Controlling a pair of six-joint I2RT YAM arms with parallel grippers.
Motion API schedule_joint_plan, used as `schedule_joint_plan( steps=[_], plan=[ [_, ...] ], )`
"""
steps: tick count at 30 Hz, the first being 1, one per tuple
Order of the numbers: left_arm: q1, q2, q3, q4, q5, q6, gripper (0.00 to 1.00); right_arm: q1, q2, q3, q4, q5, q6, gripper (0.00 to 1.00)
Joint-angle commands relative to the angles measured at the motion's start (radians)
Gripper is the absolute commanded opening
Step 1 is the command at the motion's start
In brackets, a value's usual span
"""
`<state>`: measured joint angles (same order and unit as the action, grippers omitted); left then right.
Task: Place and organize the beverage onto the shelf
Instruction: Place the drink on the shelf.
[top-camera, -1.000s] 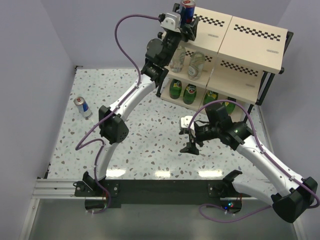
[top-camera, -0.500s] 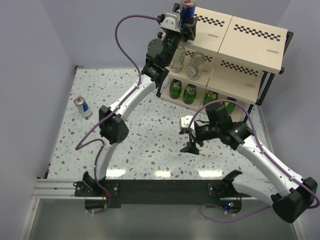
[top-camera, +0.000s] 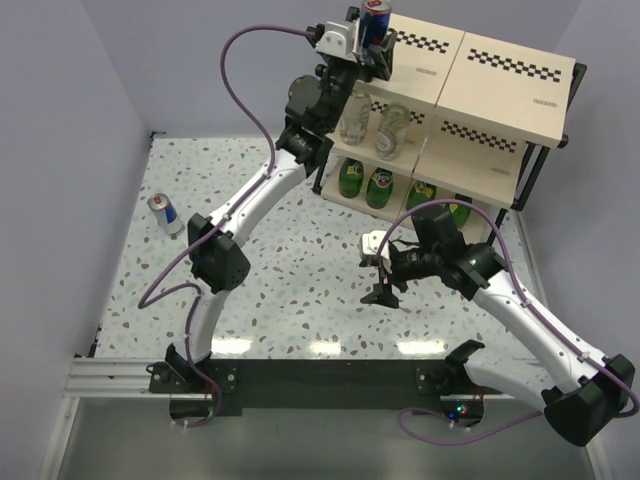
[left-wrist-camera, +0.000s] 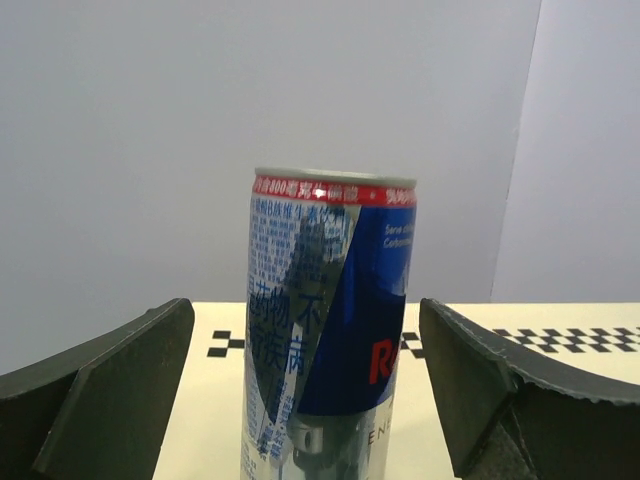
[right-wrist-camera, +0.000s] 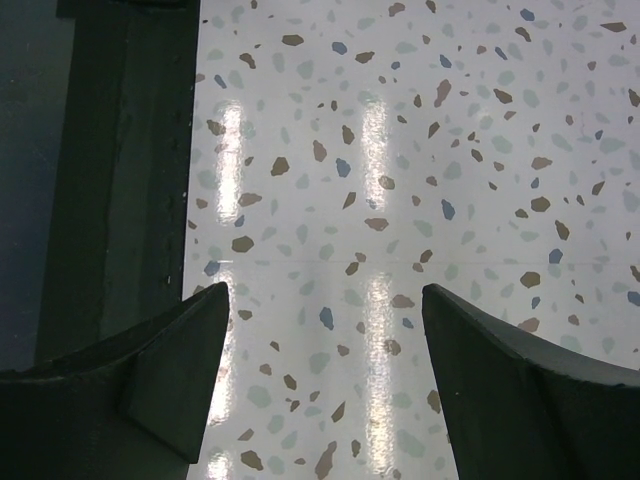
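Seen from above, the left gripper (top-camera: 374, 42) flanks a slim can (top-camera: 376, 14) standing at the left corner of the top board of the shelf (top-camera: 500, 90). Clear bottles (top-camera: 395, 128) and green bottles (top-camera: 352, 178) sit on the tiers below, and a second can (top-camera: 165, 213) stands on the table (top-camera: 290, 300), well apart. The right gripper (top-camera: 378, 280) hangs spread and empty. In the left wrist view the jaws are released, with a gap either side. Such a can is likely light, smooth and easily dented, so take it mid-body, gently. The right wrist view shows only speckled tabletop between its parted fingers.
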<state>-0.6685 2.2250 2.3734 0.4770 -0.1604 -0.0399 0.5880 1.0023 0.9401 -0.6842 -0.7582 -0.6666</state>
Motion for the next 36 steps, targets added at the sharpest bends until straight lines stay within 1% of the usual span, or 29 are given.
schedule_joint_plan(
  steps=[1,5,9,10,14,19,20,21,23,24,26,27,29,30,31,32,33,35,36],
  plan=[
    [-0.011,-0.103,-0.014,0.028,0.016,0.018,1.00,-0.004,0.002,-0.012,0.022,-0.004,-0.021,0.81],
    [-0.013,-0.137,-0.042,0.006,0.033,0.017,1.00,-0.007,0.002,-0.012,0.020,-0.001,-0.025,0.83],
    [-0.014,-0.218,-0.141,0.015,0.056,0.021,1.00,-0.016,-0.002,-0.011,0.018,0.000,-0.028,0.86],
    [-0.016,-0.261,-0.201,0.023,0.065,0.024,1.00,-0.016,-0.005,-0.012,0.017,0.000,-0.031,0.88],
    [-0.016,-0.376,-0.338,0.048,0.078,0.034,1.00,-0.024,-0.007,-0.014,0.017,0.005,-0.033,0.91],
    [-0.016,-0.548,-0.523,0.052,0.084,0.038,1.00,-0.031,-0.010,-0.017,0.021,0.014,-0.031,0.92],
    [-0.016,-0.574,-0.552,0.049,0.084,0.063,1.00,-0.033,-0.010,-0.018,0.021,0.016,-0.033,0.92],
    [-0.014,-0.628,-0.610,0.035,0.085,0.064,1.00,-0.034,-0.010,-0.018,0.025,0.019,-0.031,0.93],
    [-0.014,-0.685,-0.673,0.014,0.078,0.064,1.00,-0.036,-0.010,-0.020,0.026,0.022,-0.031,0.93],
    [-0.014,-0.747,-0.747,-0.009,0.072,0.061,1.00,-0.039,-0.008,-0.020,0.028,0.023,-0.031,0.93],
    [-0.016,-0.813,-0.833,-0.038,0.036,0.060,1.00,-0.039,-0.007,-0.021,0.028,0.023,-0.030,0.94],
    [-0.014,-0.882,-0.918,-0.052,0.015,0.060,1.00,-0.039,-0.004,-0.021,0.029,0.023,-0.030,0.94],
    [-0.014,-0.947,-0.995,-0.090,-0.074,0.060,1.00,-0.039,-0.002,-0.023,0.031,0.030,-0.028,0.94],
    [-0.014,-1.003,-1.063,-0.135,-0.115,0.058,1.00,-0.039,0.001,-0.023,0.032,0.030,-0.028,0.94],
    [-0.014,-1.030,-1.092,-0.158,-0.195,0.055,1.00,-0.039,-0.001,-0.023,0.035,0.030,-0.025,0.94],
    [-0.011,-1.054,-1.121,-0.184,-0.227,0.048,1.00,-0.039,0.002,-0.023,0.034,0.030,-0.024,0.95],
    [-0.006,-1.097,-1.179,-0.230,-0.255,0.005,1.00,-0.039,0.002,-0.023,0.035,0.033,-0.024,0.95],
    [0.030,-1.133,-1.229,-0.285,-0.281,-0.044,1.00,-0.039,0.009,-0.024,0.038,0.030,-0.021,0.95],
    [0.093,-1.159,-1.270,-0.349,-0.275,-0.120,1.00,-0.039,0.012,-0.024,0.040,0.031,-0.021,0.95]
  ],
)
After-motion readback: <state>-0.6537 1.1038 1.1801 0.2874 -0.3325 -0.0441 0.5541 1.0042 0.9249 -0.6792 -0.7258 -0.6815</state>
